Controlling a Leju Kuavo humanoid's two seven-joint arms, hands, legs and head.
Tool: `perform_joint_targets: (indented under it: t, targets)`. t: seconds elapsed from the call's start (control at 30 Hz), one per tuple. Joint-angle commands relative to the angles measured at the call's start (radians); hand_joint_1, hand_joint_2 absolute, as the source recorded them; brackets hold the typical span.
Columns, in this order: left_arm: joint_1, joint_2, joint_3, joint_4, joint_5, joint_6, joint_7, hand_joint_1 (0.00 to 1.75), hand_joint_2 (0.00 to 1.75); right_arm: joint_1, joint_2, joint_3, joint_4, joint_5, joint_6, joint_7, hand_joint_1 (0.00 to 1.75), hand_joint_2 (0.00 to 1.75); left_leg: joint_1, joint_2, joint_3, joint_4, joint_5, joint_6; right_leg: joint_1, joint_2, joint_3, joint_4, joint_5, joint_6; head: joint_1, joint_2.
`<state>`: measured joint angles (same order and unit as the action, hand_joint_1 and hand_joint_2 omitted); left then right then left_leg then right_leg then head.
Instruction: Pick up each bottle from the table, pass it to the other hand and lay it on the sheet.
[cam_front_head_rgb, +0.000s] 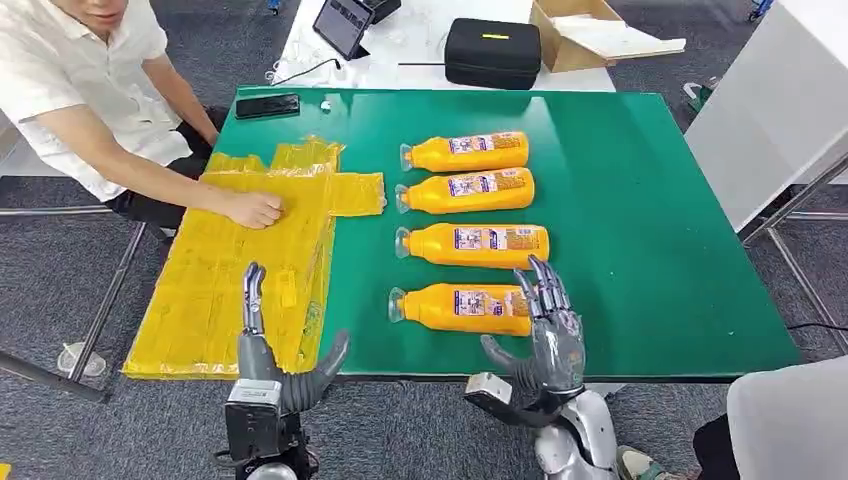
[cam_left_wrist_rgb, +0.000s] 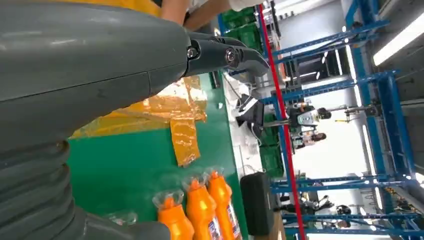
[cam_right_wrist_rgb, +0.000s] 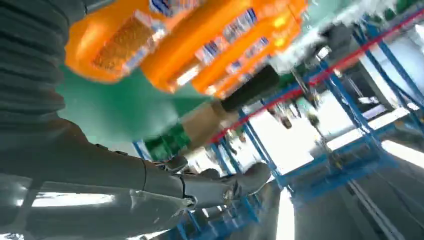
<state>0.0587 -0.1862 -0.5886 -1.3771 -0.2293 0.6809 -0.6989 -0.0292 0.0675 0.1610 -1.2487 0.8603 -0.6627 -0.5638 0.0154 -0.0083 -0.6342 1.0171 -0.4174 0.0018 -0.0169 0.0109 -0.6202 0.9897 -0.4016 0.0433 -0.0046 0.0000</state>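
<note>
Several orange bottles lie in a column on the green table (cam_front_head_rgb: 640, 230), caps pointing left; the nearest bottle (cam_front_head_rgb: 462, 308) is closest to me and the farthest bottle (cam_front_head_rgb: 467, 152) lies at the top. My right hand (cam_front_head_rgb: 545, 340) hovers open at the nearest bottle's base end, fingers spread upward, holding nothing. The yellow sheet (cam_front_head_rgb: 250, 270) covers the table's left side and hangs over its edge. My left hand (cam_front_head_rgb: 270, 365) stands open over the sheet's near edge. In the left wrist view, bottle necks (cam_left_wrist_rgb: 197, 210) and the sheet (cam_left_wrist_rgb: 170, 107) show beyond my left hand (cam_left_wrist_rgb: 100, 65). In the right wrist view, the bottles (cam_right_wrist_rgb: 175, 45) sit close.
A person sits at the left and presses a hand (cam_front_head_rgb: 252, 208) on the sheet. A black phone (cam_front_head_rgb: 267, 105) lies at the table's far left corner. A black case (cam_front_head_rgb: 492, 52), a cardboard box (cam_front_head_rgb: 590, 35) and a tablet (cam_front_head_rgb: 343, 25) sit on the white table behind.
</note>
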Motion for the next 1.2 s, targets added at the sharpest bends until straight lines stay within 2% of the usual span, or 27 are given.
perform_joint_targets:
  t: [0.03,0.23,0.27,0.33,0.37,0.47,0.6,0.77,0.9,1.0,1.1,1.2]
  targets:
    - [-0.06,0.053,-0.064,0.055,0.009,0.017,0.001,0.0,1.75,-0.198,-0.055,0.1,0.341,-0.071,0.077,0.052,0.0,1.75,0.0,0.002,0.004,-0.001,-0.001,0.0,0.001,0.001,0.004,-0.002,0.0,-0.001,0.001,0.0]
    - [-0.071,0.057,-0.073,0.064,0.016,0.017,0.001,0.0,1.75,-0.264,-0.065,0.12,0.467,-0.115,0.11,0.039,0.0,1.75,0.0,0.002,0.004,-0.001,0.0,0.0,0.001,0.0,0.003,-0.002,0.0,-0.001,0.0,0.0]
    - [-0.071,0.057,-0.073,0.064,0.016,0.017,0.001,0.0,1.75,-0.264,-0.065,0.12,0.467,-0.115,0.11,0.039,0.0,1.75,0.0,0.003,0.009,-0.002,-0.001,0.001,0.001,0.0,0.009,-0.003,-0.001,-0.002,0.0,0.0]
    - [-0.071,0.057,-0.072,0.071,0.013,0.017,0.001,0.0,1.75,-0.271,-0.066,0.128,0.487,-0.114,0.12,0.036,0.0,1.75,0.0,0.001,0.003,-0.001,0.0,0.0,0.0,0.0,0.003,-0.001,0.0,-0.001,0.0,0.0]
    - [-0.069,0.041,-0.045,0.094,0.003,0.017,0.001,0.0,1.75,-0.281,-0.067,0.136,0.51,-0.117,0.123,0.037,0.0,1.75,0.0,0.001,0.006,-0.001,-0.001,0.001,0.001,-0.001,0.006,-0.002,-0.001,-0.002,0.0,0.0]
    - [-0.088,0.021,-0.029,0.163,0.107,-0.006,0.001,0.0,1.75,-0.271,-0.078,0.152,0.517,-0.099,0.114,0.064,0.0,1.75,0.0,0.001,0.004,-0.002,0.0,0.001,0.0,0.0,0.004,-0.002,0.0,-0.001,0.0,0.0]
    - [-0.09,0.021,-0.031,0.165,0.109,-0.004,0.001,0.0,1.75,-0.264,-0.081,0.153,0.513,-0.099,0.112,0.064,0.0,1.75,0.0,0.0,0.003,-0.001,0.0,0.0,0.0,-0.001,0.003,-0.001,0.0,-0.001,0.0,0.0]
    - [-0.084,0.022,-0.024,0.163,0.172,-0.049,0.019,0.0,1.75,-0.241,-0.124,0.207,0.466,0.003,0.106,0.166,0.0,1.75,0.0,-0.001,0.004,-0.001,0.0,0.001,0.0,-0.002,0.004,-0.001,-0.001,-0.001,0.0,0.0]
    - [-0.065,0.037,-0.03,0.113,0.173,-0.065,0.039,0.0,1.75,-0.235,-0.165,0.262,0.398,0.112,0.159,0.301,0.0,1.75,0.0,0.0,0.004,0.0,-0.001,0.001,0.001,-0.002,0.005,-0.001,-0.001,-0.002,0.0,0.0]
    - [-0.064,0.037,-0.031,0.11,0.172,-0.065,0.042,0.0,1.75,-0.236,-0.169,0.265,0.392,0.122,0.163,0.313,0.0,1.75,0.0,0.0,0.003,0.0,0.0,0.001,0.0,-0.001,0.004,-0.001,0.0,-0.001,0.0,0.0]
    - [-0.053,0.038,-0.033,0.096,0.163,-0.06,0.054,0.0,1.75,-0.234,-0.186,0.292,0.374,0.199,0.164,0.409,0.0,1.75,0.0,0.0,0.005,0.0,0.0,0.001,0.0,-0.002,0.006,-0.001,-0.001,-0.001,0.0,0.0]
    - [-0.04,0.04,-0.034,0.082,0.165,-0.058,0.067,0.0,1.75,-0.218,-0.187,0.291,0.339,0.227,0.177,0.45,0.0,1.75,0.0,0.0,0.004,0.0,0.0,0.001,0.0,-0.001,0.005,0.0,-0.001,-0.001,0.0,0.0]
